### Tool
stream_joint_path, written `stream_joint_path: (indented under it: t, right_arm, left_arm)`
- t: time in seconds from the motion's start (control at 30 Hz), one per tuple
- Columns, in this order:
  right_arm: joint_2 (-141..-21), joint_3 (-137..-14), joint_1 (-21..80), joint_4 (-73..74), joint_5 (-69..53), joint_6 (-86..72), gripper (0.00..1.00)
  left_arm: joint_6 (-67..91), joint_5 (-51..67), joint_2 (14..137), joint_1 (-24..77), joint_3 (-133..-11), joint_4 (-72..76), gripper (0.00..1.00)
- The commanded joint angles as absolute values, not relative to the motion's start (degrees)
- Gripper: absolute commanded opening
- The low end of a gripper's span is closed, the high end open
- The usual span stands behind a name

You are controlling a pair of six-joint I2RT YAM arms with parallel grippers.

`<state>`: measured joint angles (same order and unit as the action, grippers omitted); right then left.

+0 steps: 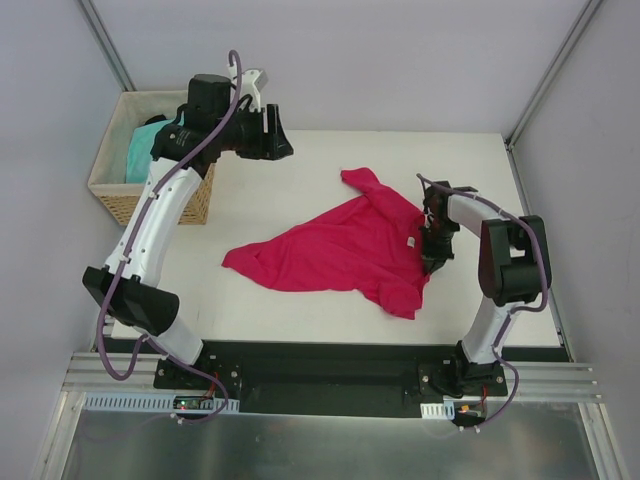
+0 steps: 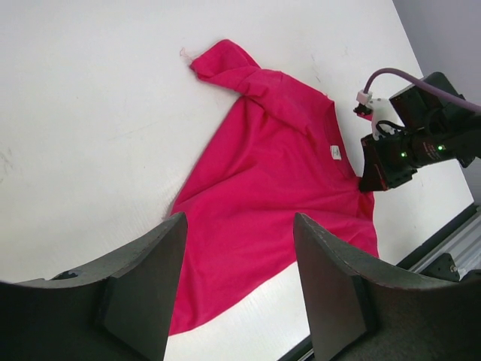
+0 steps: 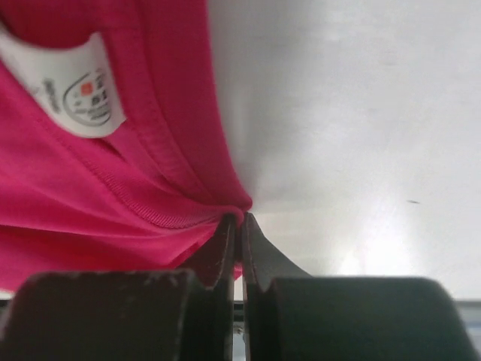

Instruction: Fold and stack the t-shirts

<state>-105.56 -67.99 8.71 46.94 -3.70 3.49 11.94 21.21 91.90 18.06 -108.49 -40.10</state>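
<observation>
Pink tee (image 1: 340, 250) lies unfolded and rumpled on the tabletop (image 1: 300, 170), mid-frame in the top view, with one sleeve bunched toward the upper middle. Right jaws: closed tight, pinching the collar edge at the tee's right side, just beside the white label (image 3: 75, 90). Left jaws: spread wide, nothing between them, held off the tabletop in the upper left, near the basket (image 1: 110, 195). Turquoise tee (image 1: 140, 150) sits inside the basket at the upper left, partly hidden by the left arm (image 1: 160, 210).
</observation>
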Motion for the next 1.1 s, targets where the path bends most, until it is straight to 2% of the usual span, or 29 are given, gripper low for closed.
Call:
stream_joint_path:
  t: [0.0, 0.03, 0.33, 0.5, 0.53, 0.57, 0.63, 0.83, 0.97, 1.07]
  right_arm:
    - [-108.6, -73.6, 6.9, 58.0, 11.3, 3.4, 0.01]
    - [-109.0, -74.5, 6.4, 58.2, 15.7, 3.9, 0.01]
    - [-115.2, -83.2, 0.2, 63.5, 23.5, 0.2, 0.01]
    - [-115.7, -86.0, -2.0, 62.4, 20.6, -1.5, 0.02]
    - [-115.0, -86.1, -1.9, 62.2, 19.0, -1.6, 0.08]
    - [-114.0, -86.1, -1.8, 61.9, 18.5, -1.7, 0.22]
    - [-110.5, -86.8, -1.5, 61.9, 18.5, -1.3, 0.27]
    - [-104.1, -93.5, -0.4, 64.9, 17.1, -0.3, 0.62]
    - [-101.9, -93.8, -0.1, 64.8, 11.8, -0.3, 0.62]
    - [-101.0, -88.4, -0.1, 60.8, 6.1, -0.6, 0.62]
  left_arm:
    - [12.3, 22.1, 91.7, 19.0, -112.0, -38.7, 0.58]
    - [12.3, 22.2, 91.9, 19.2, -112.3, -38.7, 0.58]
    - [12.7, 23.3, 93.3, 19.7, -115.2, -38.8, 0.58]
    - [13.1, 23.0, 94.1, 19.7, -114.3, -39.2, 0.61]
    - [13.3, 22.1, 94.7, 19.7, -113.9, -39.6, 0.61]
    - [13.8, 21.2, 94.8, 19.7, -112.1, -40.2, 0.61]
    - [14.9, 17.4, 95.7, 19.7, -109.3, -43.6, 0.61]
    - [19.2, 13.1, 93.5, 21.6, -92.0, -52.8, 0.58]
    - [22.1, 13.4, 89.3, 21.8, -86.2, -54.3, 0.59]
    - [23.4, 13.0, 88.2, 22.0, -81.2, -55.3, 0.58]
